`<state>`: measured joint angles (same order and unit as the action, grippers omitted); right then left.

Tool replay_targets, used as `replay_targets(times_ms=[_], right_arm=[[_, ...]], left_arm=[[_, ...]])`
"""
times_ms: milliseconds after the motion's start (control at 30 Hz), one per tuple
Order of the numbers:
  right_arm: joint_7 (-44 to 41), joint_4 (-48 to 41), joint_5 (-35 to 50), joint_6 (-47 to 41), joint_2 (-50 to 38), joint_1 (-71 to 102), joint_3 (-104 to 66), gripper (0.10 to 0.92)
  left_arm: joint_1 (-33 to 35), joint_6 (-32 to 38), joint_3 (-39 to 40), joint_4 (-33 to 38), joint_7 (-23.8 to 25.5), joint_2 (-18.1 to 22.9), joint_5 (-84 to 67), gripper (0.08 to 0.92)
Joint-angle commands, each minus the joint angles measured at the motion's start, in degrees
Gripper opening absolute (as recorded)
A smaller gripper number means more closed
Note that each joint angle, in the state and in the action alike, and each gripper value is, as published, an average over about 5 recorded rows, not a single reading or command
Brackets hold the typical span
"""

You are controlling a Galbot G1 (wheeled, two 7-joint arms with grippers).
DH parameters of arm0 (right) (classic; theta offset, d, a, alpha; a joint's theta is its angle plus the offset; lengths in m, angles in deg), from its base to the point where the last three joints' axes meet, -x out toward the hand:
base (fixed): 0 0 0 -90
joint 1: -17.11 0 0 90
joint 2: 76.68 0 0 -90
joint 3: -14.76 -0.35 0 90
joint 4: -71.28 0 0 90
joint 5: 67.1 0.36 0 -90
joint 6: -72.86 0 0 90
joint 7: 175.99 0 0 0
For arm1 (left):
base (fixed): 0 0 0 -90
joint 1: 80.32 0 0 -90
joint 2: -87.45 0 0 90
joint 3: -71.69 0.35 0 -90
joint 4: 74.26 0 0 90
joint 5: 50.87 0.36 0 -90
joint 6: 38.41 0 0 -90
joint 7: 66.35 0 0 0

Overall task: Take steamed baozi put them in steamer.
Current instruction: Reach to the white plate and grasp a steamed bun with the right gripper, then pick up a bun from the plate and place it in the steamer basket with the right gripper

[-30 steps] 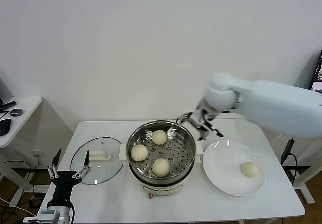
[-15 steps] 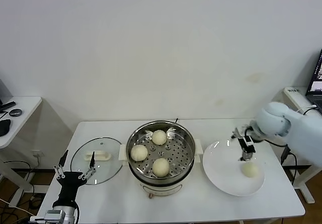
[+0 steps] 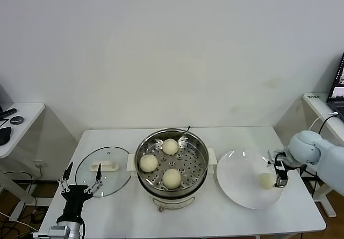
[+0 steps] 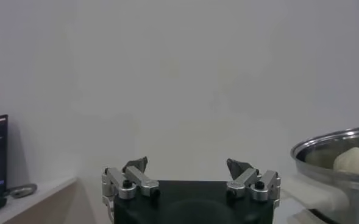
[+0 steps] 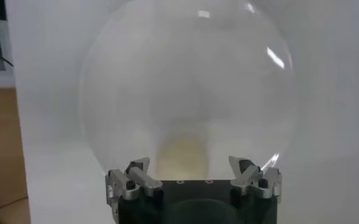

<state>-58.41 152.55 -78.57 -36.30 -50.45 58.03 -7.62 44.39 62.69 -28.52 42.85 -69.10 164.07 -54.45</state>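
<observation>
The right pincer [image 3: 279,175] is hanging over the flat white round plate [image 3: 239,190] near the right edge of the white bench [image 3: 215,223], just beside the last small pale cream bun [image 3: 266,180], which is lying on the plate's right half; the other three pale buns [image 3: 170,146] are sitting on the perforated tray of the large shiny stainless-steel steamer [image 3: 201,172] at the middle of the bench, forming a loose triangle with bare tray on the side nearest the plate.

To do this pick-up well, the pincer should probably centre itself over the bun so that one finger comes down on each side, then close gently, since the soft dough would likely dent or tear under a hard squeeze; a low approach risks scraping the plate and pushing the bun away.

The right pincer is spread wide and holding nothing; in its wrist view the bun [image 5: 182,155] is showing between the two fingertips [image 5: 138,167], with no clear contact.

The left pincer [image 3: 80,181] is waiting, also spread and empty, at the front left corner of the bench, near the round glass lid with a white handle [image 3: 103,170].
</observation>
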Motion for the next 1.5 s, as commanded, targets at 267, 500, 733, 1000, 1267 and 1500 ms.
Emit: replay_targets(times_ms=[267, 500, 733, 1000, 1267, 1500], right_arm=[[0.5, -6.7, -3.3, 1.1, 5.0, 4.4, -4.3, 0.746], [0.5, -6.9, -3.4, 0.9, 6.1, 3.7, -3.5, 0.677], [-0.5, -6.7, -3.6, 0.9, 6.1, 3.3, -3.2, 0.613], [-1.6, -5.8, -2.3, 1.3, 5.0, 0.7, -1.6, 0.429], [-2.3, 0.4, 8.0, -0.9, 1.1, -14.0, 7.5, 0.349], [0.8, 9.4, 25.7, -8.6, 4.2, -42.2, 25.2, 0.356]], left_arm=[[0.3, 0.0, -0.5, 0.3, 0.0, 0.0, 0.0, 0.823], [0.4, 0.0, -0.6, 0.5, 0.0, 0.2, 0.0, 0.823], [0.5, 0.0, -0.6, 0.8, 0.0, 0.3, 0.1, 0.823], [0.5, 0.0, -0.6, 0.9, 0.0, 0.4, 0.1, 0.823], [0.2, 0.0, -0.2, 1.0, 0.0, 0.1, 0.1, 0.823], [-0.9, -0.2, 1.1, 0.7, 0.0, -0.2, 0.1, 0.823]])
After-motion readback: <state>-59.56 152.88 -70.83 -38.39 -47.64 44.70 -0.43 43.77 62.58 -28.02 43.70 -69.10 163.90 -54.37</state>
